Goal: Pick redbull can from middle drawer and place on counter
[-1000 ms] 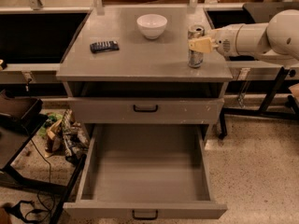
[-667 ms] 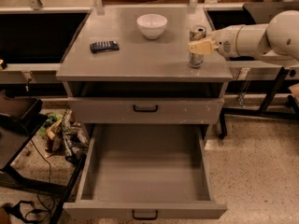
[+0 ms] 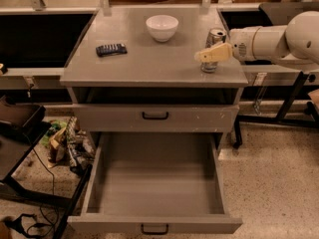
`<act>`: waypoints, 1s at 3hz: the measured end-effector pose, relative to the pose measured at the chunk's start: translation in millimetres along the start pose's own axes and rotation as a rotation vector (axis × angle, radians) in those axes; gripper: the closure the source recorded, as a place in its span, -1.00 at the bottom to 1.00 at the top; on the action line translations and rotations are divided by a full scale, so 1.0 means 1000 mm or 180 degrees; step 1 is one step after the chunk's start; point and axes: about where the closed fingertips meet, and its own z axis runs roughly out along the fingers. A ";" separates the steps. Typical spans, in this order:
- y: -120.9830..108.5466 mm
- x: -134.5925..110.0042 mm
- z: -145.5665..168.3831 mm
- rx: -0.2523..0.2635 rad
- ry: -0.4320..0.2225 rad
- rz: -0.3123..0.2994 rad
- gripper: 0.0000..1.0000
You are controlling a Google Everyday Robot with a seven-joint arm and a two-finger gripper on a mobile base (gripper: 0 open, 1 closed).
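The redbull can [image 3: 215, 36] is a slim silver can that leans to the right on the counter [image 3: 149, 59], near its right edge. My gripper [image 3: 211, 54] reaches in from the right on a white arm and sits at the can, covering its middle. The middle drawer [image 3: 154, 183] is pulled fully out below, and its grey floor is bare.
A white bowl [image 3: 162, 27] stands at the back centre of the counter and a black remote [image 3: 111, 49] lies at its left. The upper drawer front [image 3: 154, 116] is closed. Clutter and cables lie on the floor at the left [image 3: 65, 146]. Black table legs stand at the right [image 3: 291, 101].
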 end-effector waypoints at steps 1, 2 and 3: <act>0.005 -0.008 -0.002 -0.0096 -0.0046 -0.0017 -1.00; 0.023 -0.047 -0.038 -0.0223 -0.0072 -0.0237 -1.00; 0.050 -0.072 -0.098 -0.0230 0.0011 -0.0551 -1.00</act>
